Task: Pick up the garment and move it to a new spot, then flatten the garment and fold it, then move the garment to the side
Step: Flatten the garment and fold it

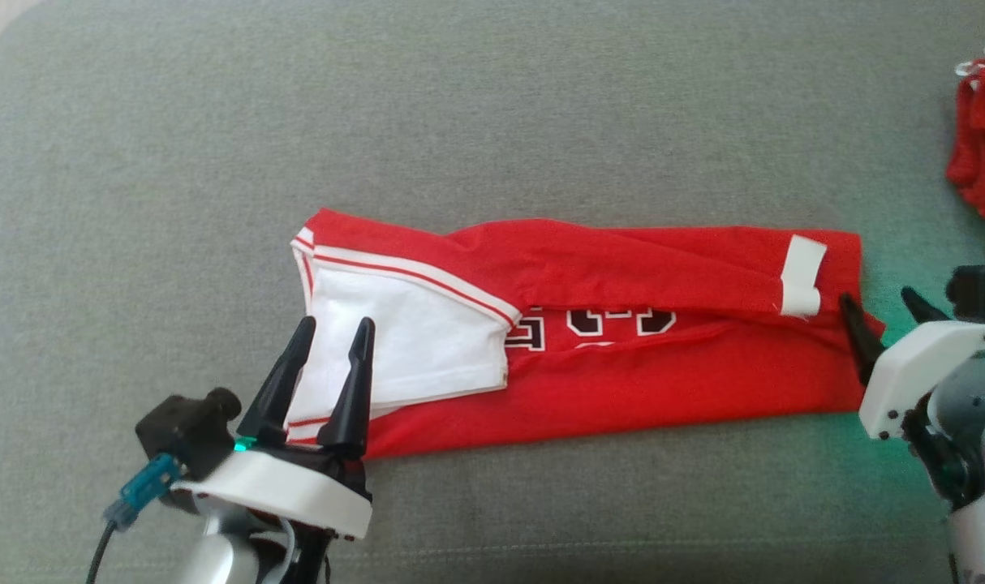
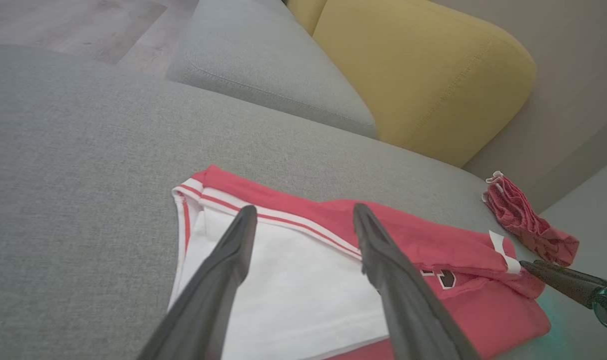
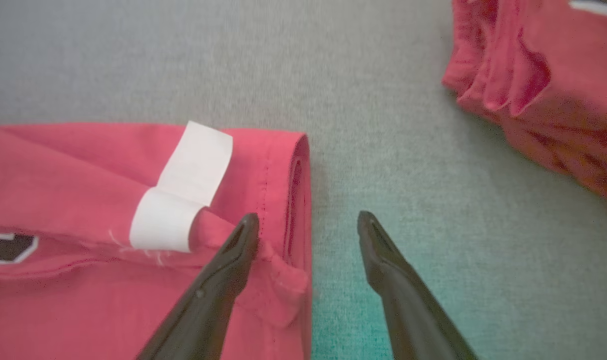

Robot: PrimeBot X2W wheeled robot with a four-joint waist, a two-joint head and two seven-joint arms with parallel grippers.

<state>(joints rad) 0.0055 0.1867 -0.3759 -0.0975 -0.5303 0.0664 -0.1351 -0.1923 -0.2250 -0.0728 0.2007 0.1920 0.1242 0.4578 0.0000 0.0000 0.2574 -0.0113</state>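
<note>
Garment (image 1: 622, 259) is laid on the grey sofa cushion (image 1: 492, 122), folded lengthwise into a strip. Both pairs of jaws are spread and empty at its ends. Further folding and the sideways move are judged outstanding.

Grey sofa (image 2: 83, 150), yellow cushion (image 2: 423, 75)

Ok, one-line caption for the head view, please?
Open left gripper and open right gripper at opposite ends of the lengthwise-folded red jersey on the grey cushion.
</note>
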